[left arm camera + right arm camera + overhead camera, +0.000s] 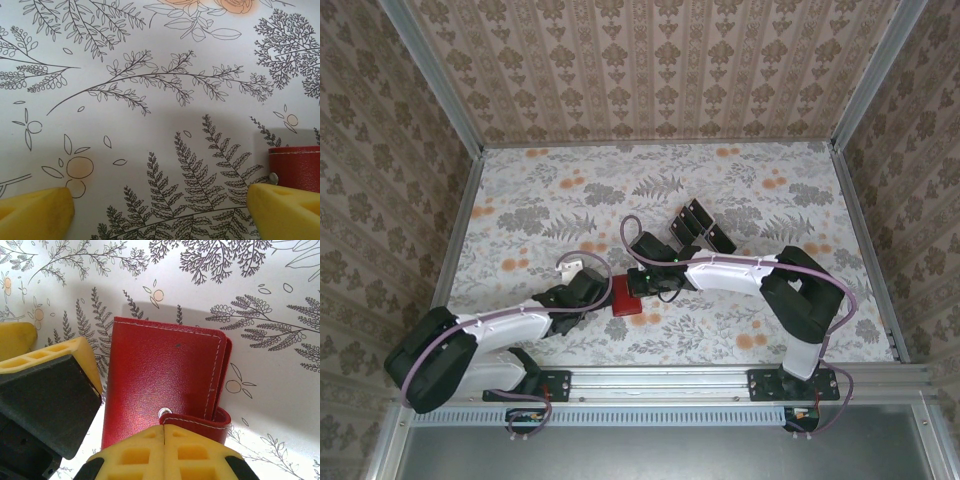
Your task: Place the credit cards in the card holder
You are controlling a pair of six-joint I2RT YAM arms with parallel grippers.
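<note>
The card holder (pixel 626 303) is a red folded wallet lying flat near the table's front middle. In the right wrist view the card holder (pixel 160 370) has its snap tab (pixel 200 421) lifted off the metal stud. My right gripper (pixel 164 432) is shut, its tips against that tab; whether the tab is pinched I cannot tell. My left gripper (pixel 160 215) is open with only tablecloth between its yellow fingers (pixel 35 212); the card holder (pixel 296 167) lies just beyond its right finger. The credit cards (pixel 697 226), black, lie behind the right arm.
The left gripper's yellow and black finger (pixel 50 390) stands close to the wallet's left edge. The floral tablecloth (pixel 540 200) is walled in by patterned panels (pixel 650 70) on three sides. A metal rail (pixel 660 380) runs along the front.
</note>
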